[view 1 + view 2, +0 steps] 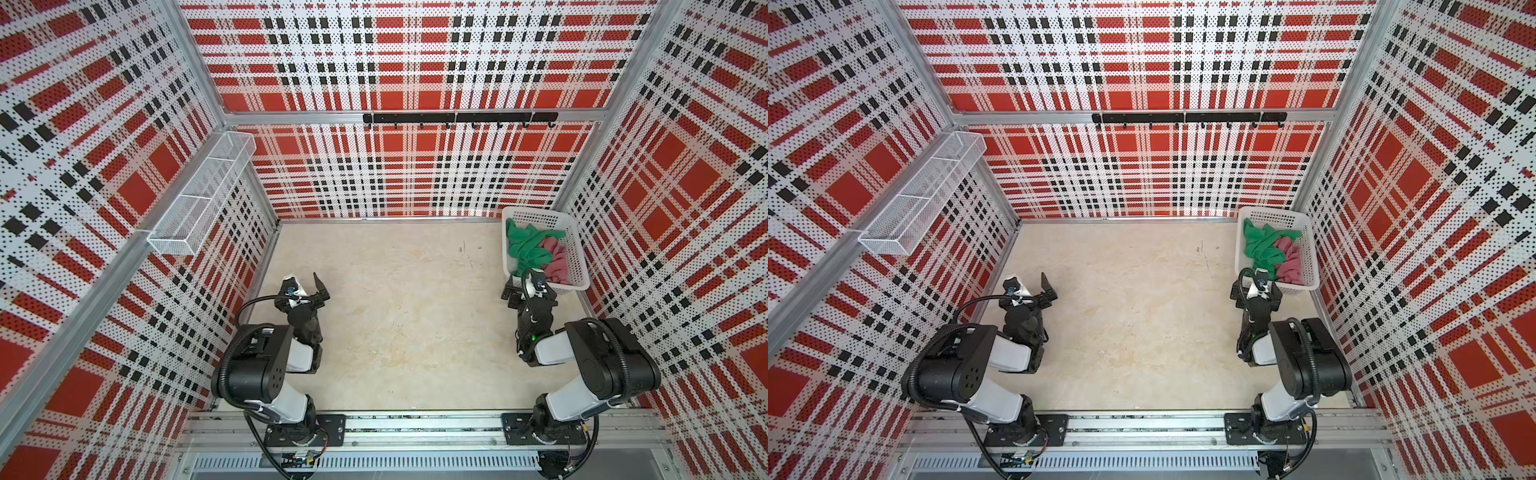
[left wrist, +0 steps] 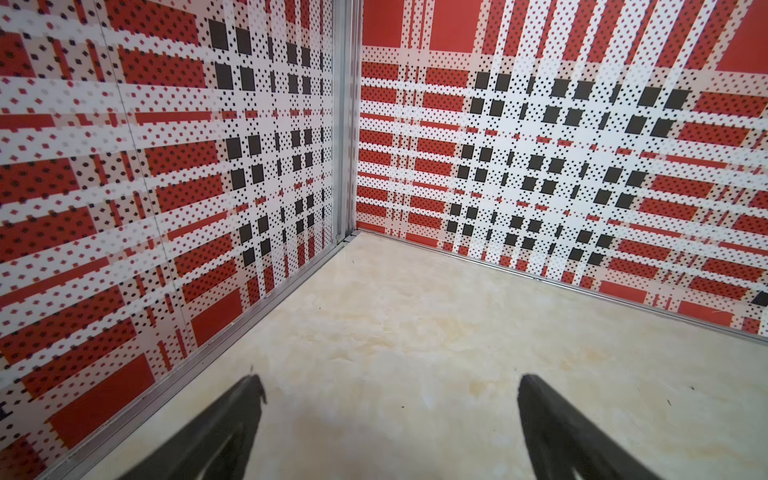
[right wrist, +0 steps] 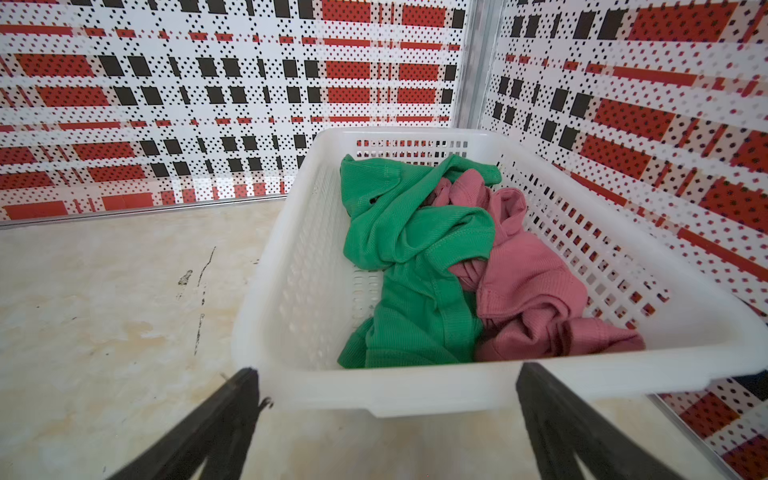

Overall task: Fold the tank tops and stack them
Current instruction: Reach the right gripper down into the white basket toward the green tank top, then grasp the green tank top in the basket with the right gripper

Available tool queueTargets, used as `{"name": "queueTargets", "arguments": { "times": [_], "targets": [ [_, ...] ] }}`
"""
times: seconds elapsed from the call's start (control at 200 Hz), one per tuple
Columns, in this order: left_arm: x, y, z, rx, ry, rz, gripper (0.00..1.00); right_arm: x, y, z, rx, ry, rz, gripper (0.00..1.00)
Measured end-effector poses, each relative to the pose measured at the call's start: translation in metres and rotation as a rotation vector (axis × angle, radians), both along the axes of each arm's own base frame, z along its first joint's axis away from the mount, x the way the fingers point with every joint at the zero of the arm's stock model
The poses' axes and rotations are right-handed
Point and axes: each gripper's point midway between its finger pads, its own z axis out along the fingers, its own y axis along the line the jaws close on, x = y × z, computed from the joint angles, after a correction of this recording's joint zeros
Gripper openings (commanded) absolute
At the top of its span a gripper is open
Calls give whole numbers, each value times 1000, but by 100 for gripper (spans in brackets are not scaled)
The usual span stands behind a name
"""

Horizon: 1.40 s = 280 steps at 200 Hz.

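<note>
Two tank tops [image 3: 415, 245], green and pink, likely soft and light, lie tangled in basket [image 3: 415, 390] just ahead of released right fingers [image 3: 224, 419]; probably best pinched at a raised fold; left fingers [image 2: 228, 419] likewise released above bench [image 2: 415, 311].

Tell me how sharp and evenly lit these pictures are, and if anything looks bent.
In both top views, light falls soft and even on the table, while the wide lens splays the walls outward. In the right wrist view, the green tank top shows crisp ribbing; the right gripper's fingers are soft. In the left wrist view, the near wall's plaid stays clear.
</note>
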Motion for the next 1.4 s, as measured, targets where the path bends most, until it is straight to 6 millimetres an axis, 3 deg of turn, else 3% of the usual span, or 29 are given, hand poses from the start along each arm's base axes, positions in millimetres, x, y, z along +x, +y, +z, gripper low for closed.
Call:
{"name": "queueTargets", "arguments": {
  "times": [0.972,1.047,1.112,1.183,1.263,1.343,1.403],
  "targets": [
    [0,-6,4,19,33,-6,99,2,0,0,15,17,25,100],
    [3,-22,42,42,-16,-25,99,-1,-1,11,14,13,12,100],
    [5,-36,101,47,-123,-44,99,-1,-3,32,35,8,-7,100],
    [8,-46,170,33,-229,-52,98,6,-4,76,70,-32,-21,100],
    [18,-49,237,11,-281,-48,98,20,-5,131,106,-67,-26,100],
    [33,-52,279,6,-254,-51,98,38,-10,170,122,-43,-15,100],
    [45,-56,290,16,-205,-64,98,53,-20,182,130,-3,-16,100]
  ]
}}
